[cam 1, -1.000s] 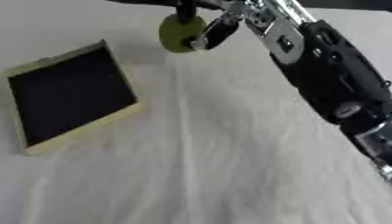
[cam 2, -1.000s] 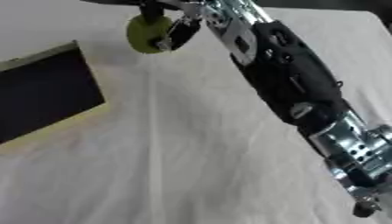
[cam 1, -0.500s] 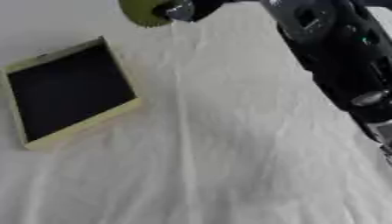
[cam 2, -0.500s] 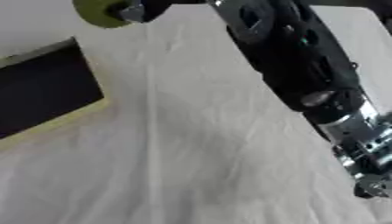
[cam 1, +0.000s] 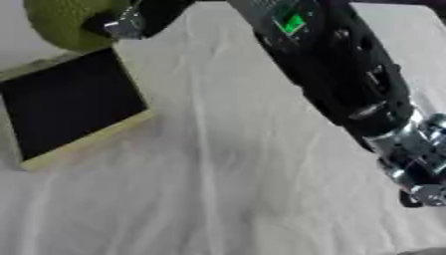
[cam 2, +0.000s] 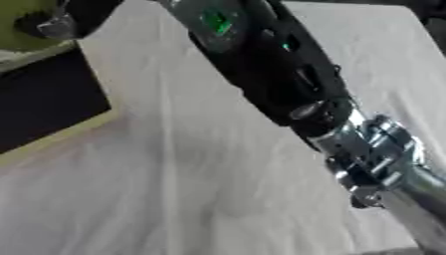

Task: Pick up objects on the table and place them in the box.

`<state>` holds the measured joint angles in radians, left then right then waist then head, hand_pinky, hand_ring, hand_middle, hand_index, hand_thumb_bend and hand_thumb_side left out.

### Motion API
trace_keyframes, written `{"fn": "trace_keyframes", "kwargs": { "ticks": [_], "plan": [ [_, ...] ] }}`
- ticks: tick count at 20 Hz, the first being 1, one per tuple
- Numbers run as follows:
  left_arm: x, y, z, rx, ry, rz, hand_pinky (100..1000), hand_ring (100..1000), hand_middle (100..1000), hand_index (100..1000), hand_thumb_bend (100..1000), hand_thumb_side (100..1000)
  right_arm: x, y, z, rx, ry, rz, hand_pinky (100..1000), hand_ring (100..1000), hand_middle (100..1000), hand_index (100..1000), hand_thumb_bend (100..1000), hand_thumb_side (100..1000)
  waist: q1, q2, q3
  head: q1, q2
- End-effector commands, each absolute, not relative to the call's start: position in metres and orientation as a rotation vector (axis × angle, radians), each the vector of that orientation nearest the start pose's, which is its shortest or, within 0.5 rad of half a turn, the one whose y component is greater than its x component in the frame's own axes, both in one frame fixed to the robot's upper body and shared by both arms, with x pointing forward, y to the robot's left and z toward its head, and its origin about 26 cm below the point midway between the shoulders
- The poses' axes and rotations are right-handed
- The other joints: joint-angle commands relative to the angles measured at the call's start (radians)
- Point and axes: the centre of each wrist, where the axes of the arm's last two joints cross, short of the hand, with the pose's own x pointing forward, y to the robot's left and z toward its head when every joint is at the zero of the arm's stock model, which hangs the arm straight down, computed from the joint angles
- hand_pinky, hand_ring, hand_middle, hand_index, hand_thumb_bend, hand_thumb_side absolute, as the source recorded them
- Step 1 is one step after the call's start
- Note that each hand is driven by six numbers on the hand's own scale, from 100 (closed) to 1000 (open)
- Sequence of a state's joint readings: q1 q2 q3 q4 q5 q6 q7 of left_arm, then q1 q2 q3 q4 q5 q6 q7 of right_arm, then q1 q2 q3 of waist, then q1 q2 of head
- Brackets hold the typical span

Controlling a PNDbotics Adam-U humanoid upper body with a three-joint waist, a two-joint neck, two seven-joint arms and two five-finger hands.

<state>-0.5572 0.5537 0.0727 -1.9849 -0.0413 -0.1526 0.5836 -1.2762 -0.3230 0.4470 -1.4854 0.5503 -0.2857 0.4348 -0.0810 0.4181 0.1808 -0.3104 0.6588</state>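
Up at the top left corner, the right hand (cam 1: 131, 22) has its fingers curled round a yellow-green rounded object (cam 1: 62, 21), holding it in the air just over the far edge of the box (cam 1: 83, 144). From where I stand that placing makes sense as the last part of a carry: the thing is clear of the cloth and poised above the box's dark inside, so a release once it is over the middle would likely drop it in. The long black forearm (cam 1: 335, 69) slants across from the lower right, its silver joints near the bottom corner and a small green light on its upper part, which is simply the reach needed to get that far over. The box itself is shallow, pale-rimmed with a black floor, lying askew on the white tablecloth (cam 1: 218, 189). Most of the hand is cut off by the frame, so I cannot make out how the fingers sit on the object, nor what the object really is. The left hand shows nowhere
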Motion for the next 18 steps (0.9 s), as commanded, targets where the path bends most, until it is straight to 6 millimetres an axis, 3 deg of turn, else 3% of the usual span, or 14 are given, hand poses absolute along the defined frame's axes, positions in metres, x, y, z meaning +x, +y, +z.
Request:
{"fn": "trace_keyframes", "kwargs": {
  "ticks": [1,11,18],
  "plan": [
    [0.300,0.288,0.321,-0.702,3.252,-0.174,791,741,636,752,283,480,0.366,-0.052,0.377,0.599,2.335,-1.938,665,517,430,500,278,100,0.007,-0.032,0.009,-0.017,0.004],
    [0.301,0.275,0.327,-0.574,3.264,-0.082,789,740,634,751,280,489,0.395,-0.021,0.327,0.616,2.299,-2.058,662,518,442,515,258,100,0.010,-0.025,0.024,-0.028,0.004],
    [0.303,0.261,0.332,-0.443,3.277,-0.096,788,740,633,750,283,496,0.421,-0.012,0.291,0.717,2.272,-2.127,655,518,443,517,281,100,0.007,-0.016,0.039,-0.046,-0.006]
  ]
}}
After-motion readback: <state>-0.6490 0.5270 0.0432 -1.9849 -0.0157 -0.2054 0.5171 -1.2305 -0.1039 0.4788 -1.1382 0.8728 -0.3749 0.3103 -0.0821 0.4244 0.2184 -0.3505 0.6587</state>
